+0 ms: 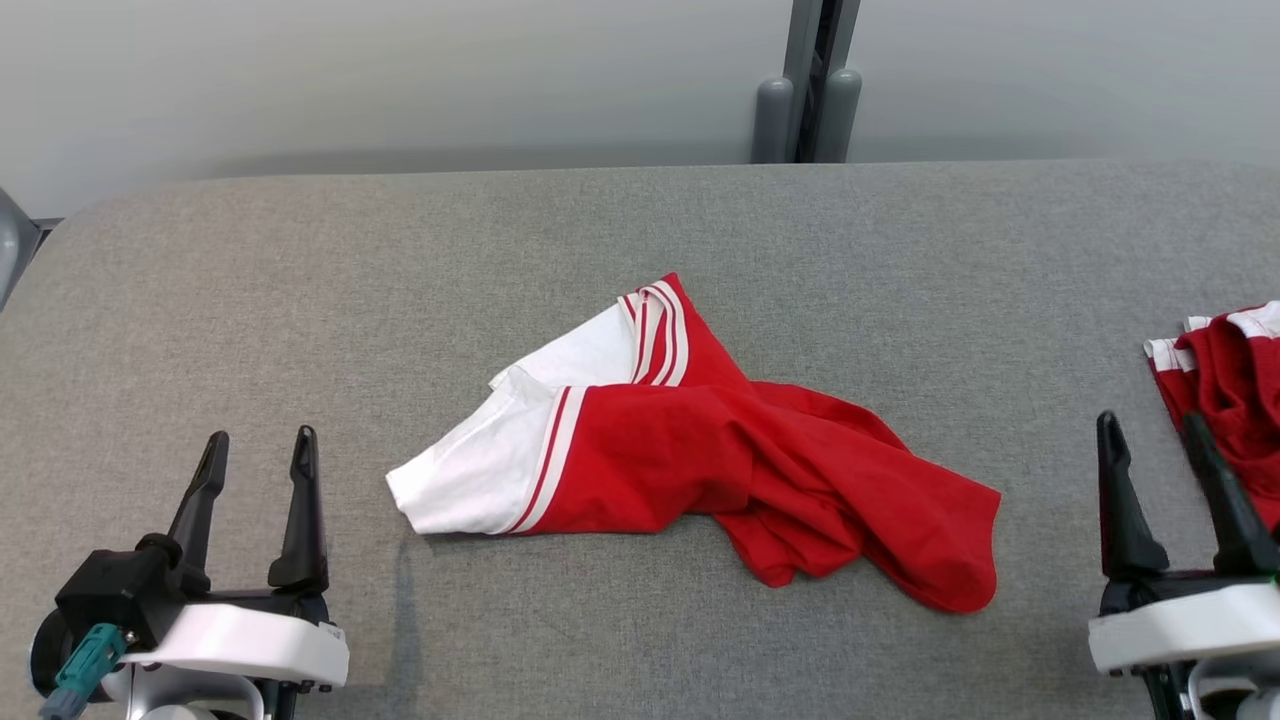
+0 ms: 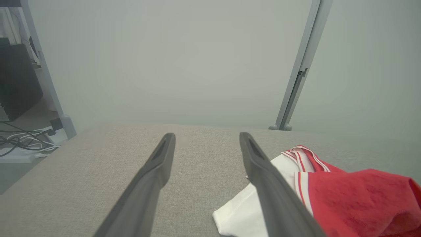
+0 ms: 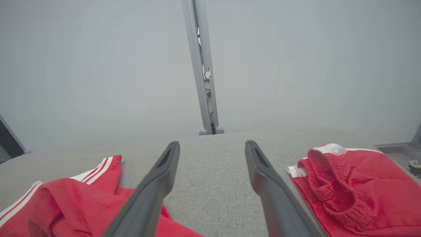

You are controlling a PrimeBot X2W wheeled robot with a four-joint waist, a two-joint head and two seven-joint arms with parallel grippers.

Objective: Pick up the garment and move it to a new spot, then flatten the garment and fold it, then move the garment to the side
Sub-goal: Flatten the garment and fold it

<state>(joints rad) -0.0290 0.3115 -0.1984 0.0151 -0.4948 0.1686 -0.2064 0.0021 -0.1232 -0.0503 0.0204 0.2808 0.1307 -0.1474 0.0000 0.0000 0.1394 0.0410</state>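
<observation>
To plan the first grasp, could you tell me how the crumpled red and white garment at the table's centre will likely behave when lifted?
Probably floppy: the garment lies in soft folds on the table. Likely light, since the cloth looks thin. Pinched at one point, it would probably hang and trail, not keep its shape.

The garment [image 1: 700, 440] is lying around the middle of the worktop [image 1: 300, 250]. Left of the garment and nearer the robot, the left gripper [image 1: 261, 435] is sitting apart from it, fingers pointing toward the far edge. Right of the garment, equally near the robot, the right gripper [image 1: 1148, 420] is sitting well apart from it. Farther right of the garment, just beyond that gripper, a second garment [image 1: 1225, 370] is lying at the worktop's edge, possibly touching the gripper's outer finger; the overlap is making that hard to judge. Behind the garment, past the worktop's far edge, an upright post [image 1: 815, 80] is standing before the wall [image 1: 400, 80].
</observation>
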